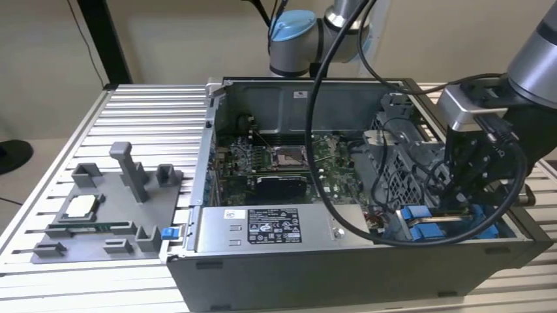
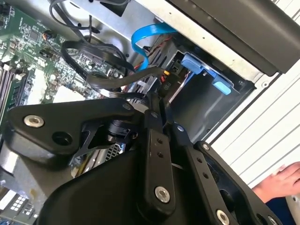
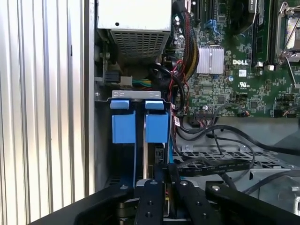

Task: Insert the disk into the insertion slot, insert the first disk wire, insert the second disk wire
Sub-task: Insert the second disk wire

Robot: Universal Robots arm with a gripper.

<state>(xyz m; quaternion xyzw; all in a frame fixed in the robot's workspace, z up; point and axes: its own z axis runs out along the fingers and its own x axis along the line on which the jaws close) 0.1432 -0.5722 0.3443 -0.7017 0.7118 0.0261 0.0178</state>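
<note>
My gripper [image 3: 162, 180] hangs low in the front corner of the open computer case, on the exterior view's right, right over the insertion slot [image 3: 104, 140]. Two bright blue carrier tabs [image 3: 157, 126] stand side by side in the slot, and the disk between them is seen edge-on and mostly hidden. In the second wrist view the fingers [image 2: 154, 105] converge, shut on the end of a flat black disk wire [image 2: 122, 80] at the connector [image 2: 169, 70] by the slot. A blue flat wire [image 2: 145, 40] loops above it.
The grey power-supply box [image 1: 261, 228] with its sticker lies along the case front. The motherboard [image 1: 278, 156] fills the case floor, with loose black cables [image 3: 220, 140] beside the slot. A grey fixture plate [image 1: 96, 215] lies on the exterior view's left. A hand [image 2: 281, 180] rests outside the case.
</note>
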